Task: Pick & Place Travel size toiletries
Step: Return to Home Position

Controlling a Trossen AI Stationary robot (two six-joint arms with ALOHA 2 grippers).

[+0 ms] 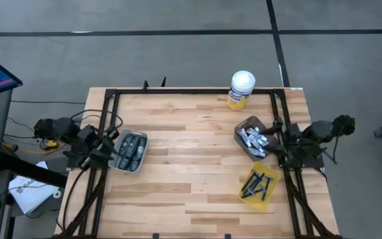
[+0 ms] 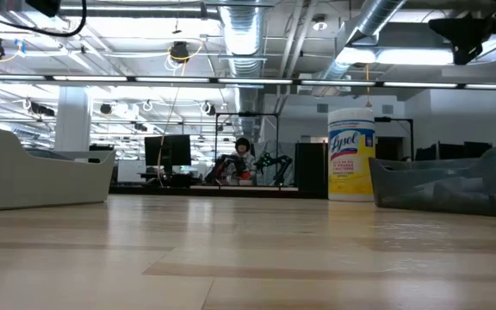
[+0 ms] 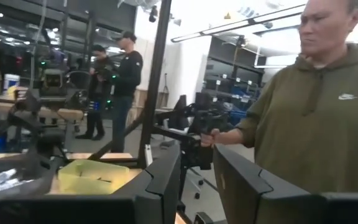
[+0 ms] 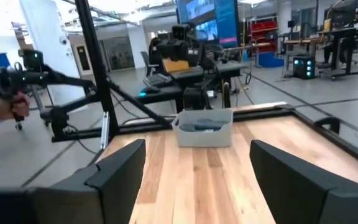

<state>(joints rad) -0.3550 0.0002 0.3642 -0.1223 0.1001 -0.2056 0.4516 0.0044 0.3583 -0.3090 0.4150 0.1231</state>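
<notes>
Open-plan lab w/ desks, monitors and people is seen beyond a pale wooden plank tabletop (image 1: 191, 166) framed by black rails.

The L gripper (image 3: 196, 169) is held at the table's left edge. Its jaws are parted and nothing is gripped between the dark fingers (image 3: 166, 180). Just beside it a light grey plastic bin (image 1: 145, 141) is set, filled w/ dark grey oval shaver pieces (image 1: 131, 149).

The R gripper (image 4: 197, 155) is held at the right edge, jaws likewise spread and empty. Near it a dark grey bin (image 1: 239, 129) of small silver-white tubes (image 1: 253, 139) is placed. Nearer the front edge, thin blue disposable razors (image 1: 256, 182) are piled in a yellow plastic bin (image 1: 266, 200).

A yellow wipes canister w/ white lid (image 1: 241, 89) is stood at the far edge, apart from the bins. No loose toiletries are seen on the bare planks, so sorting is judged approx. done.

A person in an olive hoodie (image 3: 316, 118) is stood beyond the table's front side, one hand (image 3: 211, 138) closed on a black handle.

Risks:
- The grey bin could be clipped and shoved if the L arm is swung inward, since the gripper is so close to it.
- The dark bin's rim could be caught the same way by the R arm.
- The yellow bin could be knocked off, as it is near the table's corner.
- The person may be within the R arm's reach.
</notes>
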